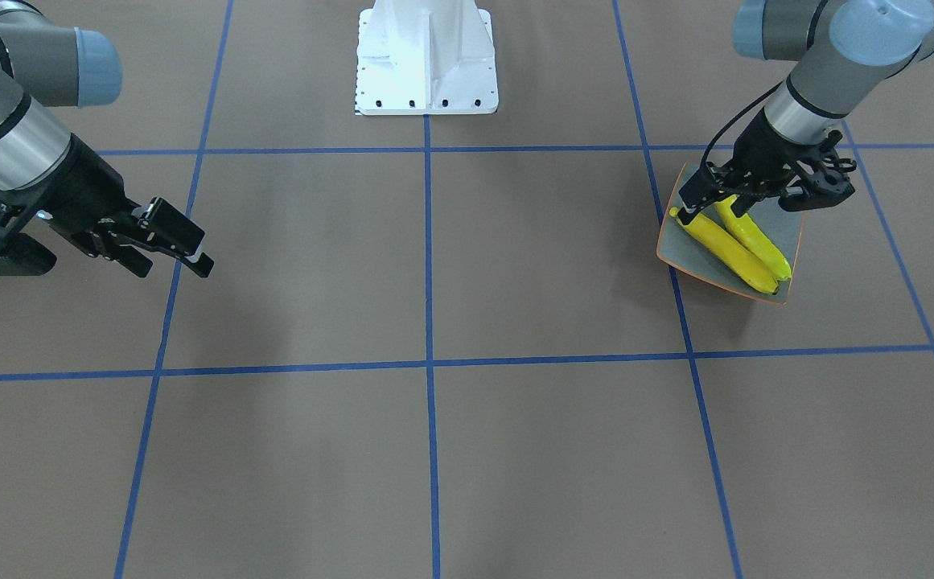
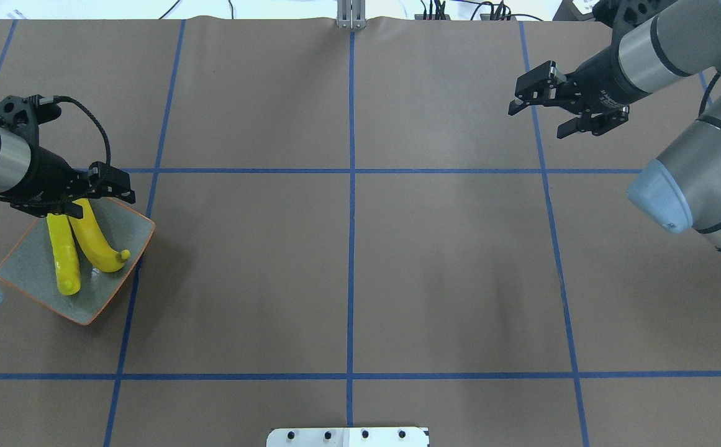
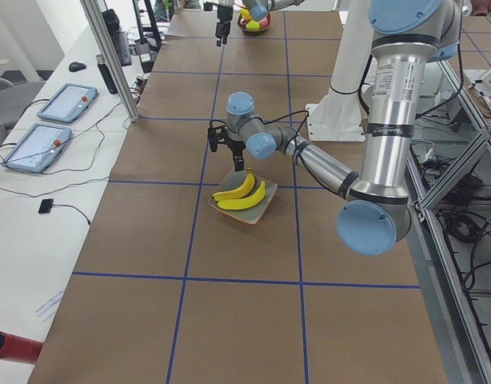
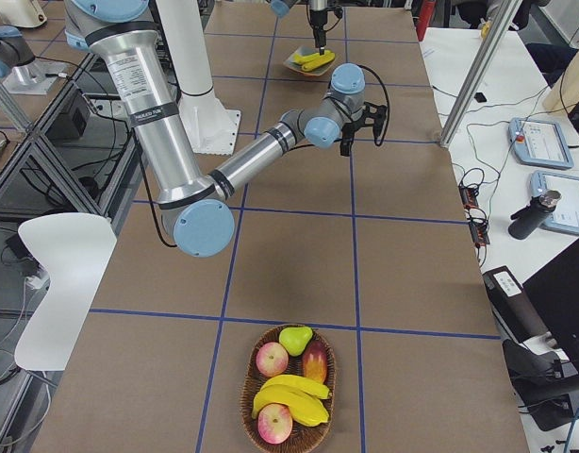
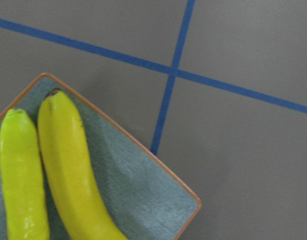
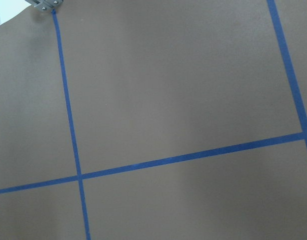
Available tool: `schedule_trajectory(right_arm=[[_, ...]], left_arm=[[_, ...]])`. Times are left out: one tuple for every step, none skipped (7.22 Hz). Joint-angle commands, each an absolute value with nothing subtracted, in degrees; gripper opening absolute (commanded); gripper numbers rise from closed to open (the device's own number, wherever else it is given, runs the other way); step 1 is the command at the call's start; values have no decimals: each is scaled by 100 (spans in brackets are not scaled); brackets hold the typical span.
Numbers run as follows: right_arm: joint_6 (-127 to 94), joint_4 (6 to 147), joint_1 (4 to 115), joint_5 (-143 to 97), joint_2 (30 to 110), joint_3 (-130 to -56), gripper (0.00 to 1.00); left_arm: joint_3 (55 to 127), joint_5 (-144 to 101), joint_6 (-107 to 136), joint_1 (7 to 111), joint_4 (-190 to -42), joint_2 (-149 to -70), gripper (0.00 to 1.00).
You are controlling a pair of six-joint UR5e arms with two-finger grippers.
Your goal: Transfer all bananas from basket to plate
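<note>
Fingers (image 2: 113,182) apart on left gripper (image 2: 84,197) and right gripper (image 2: 539,118); had two bananas (image 2: 96,242) on plate (image 2: 31,273); needed basket (image 4: 243,398) pair next.

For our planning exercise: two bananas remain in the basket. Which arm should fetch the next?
Right: the right hand, open, is nearer the basket; the left hand hovers over the plate.

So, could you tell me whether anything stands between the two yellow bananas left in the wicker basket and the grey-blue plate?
Nothing visible does. The brown table between the basket and the plate shows only blue tape lines. The bananas lie uncovered among other fruit. The open right gripper hovers above bare table.
</note>
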State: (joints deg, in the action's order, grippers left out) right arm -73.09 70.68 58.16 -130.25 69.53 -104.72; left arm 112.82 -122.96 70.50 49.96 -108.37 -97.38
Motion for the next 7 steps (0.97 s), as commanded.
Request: schedule_trajectory(right_arm=[[-7008, 7084, 6334, -12999, 7380, -10424, 100], [-6396, 7093, 6641, -12999, 7731, -10433, 100], [-5850, 7136, 7001, -12999, 8082, -10424, 100], [-5096, 7163, 7405, -12990, 8512, -10415, 100], [-4254, 7163, 7818, -12990, 8960, -10337, 100], [-3262, 7163, 8153, -12982, 9435, -10249, 100], [-2417, 7154, 8478, -12955, 9814, -10100, 100]], left_arm=[[11276, -12322, 7049, 5018, -10828, -10175, 100], [11259, -12331, 7066, 5010, -10828, -10360, 100], [11267, -12340, 7066, 5010, -10828, -10380, 100], [11259, -12331, 7066, 5010, -10828, -10371, 100], [11224, -12331, 7005, 5027, -10828, -10328, 100], [11189, -12322, 6605, 5097, -10785, -10310, 100], [11232, -12322, 5957, 5298, -10384, -10310, 100]])
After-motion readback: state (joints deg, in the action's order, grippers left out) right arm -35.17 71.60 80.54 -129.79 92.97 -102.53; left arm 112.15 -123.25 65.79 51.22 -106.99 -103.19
